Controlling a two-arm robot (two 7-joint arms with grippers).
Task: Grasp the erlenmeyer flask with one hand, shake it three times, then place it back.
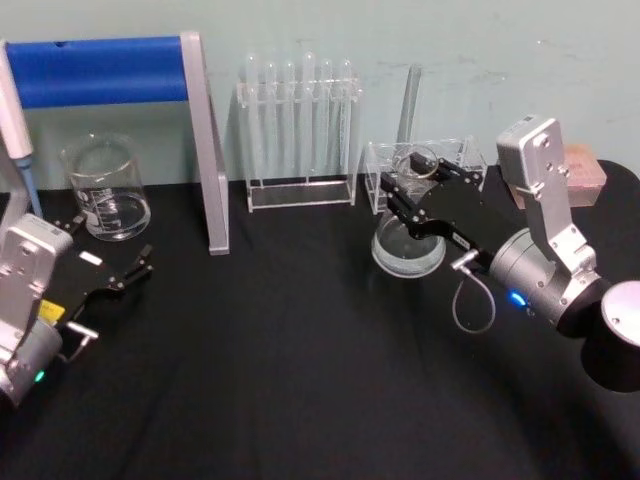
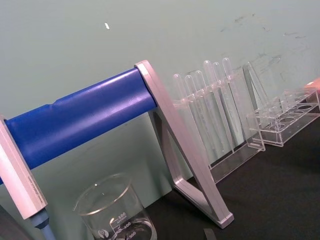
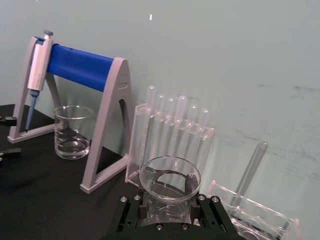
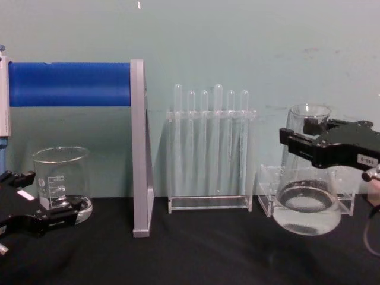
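The erlenmeyer flask [image 1: 408, 252] is clear glass with a wide round base and a little clear liquid. It is held upright in the air over the right of the black table. My right gripper [image 1: 412, 195] comes in from the right and is shut on the flask's neck, just under the flared rim [image 3: 170, 172]. From the chest, the flask [image 4: 306, 208] hangs below the black fingers [image 4: 297, 139]; its base is clear of the table. My left gripper [image 1: 105, 248] rests open at the table's left, near the beaker, holding nothing.
A glass beaker [image 1: 105, 190] stands at the back left under a blue-barred pipette stand [image 1: 110, 70]. A test tube rack [image 1: 300, 130] sits at the back centre. A low acrylic rack [image 1: 455, 160] is right behind the flask. Bare black table [image 1: 300, 350] lies in front.
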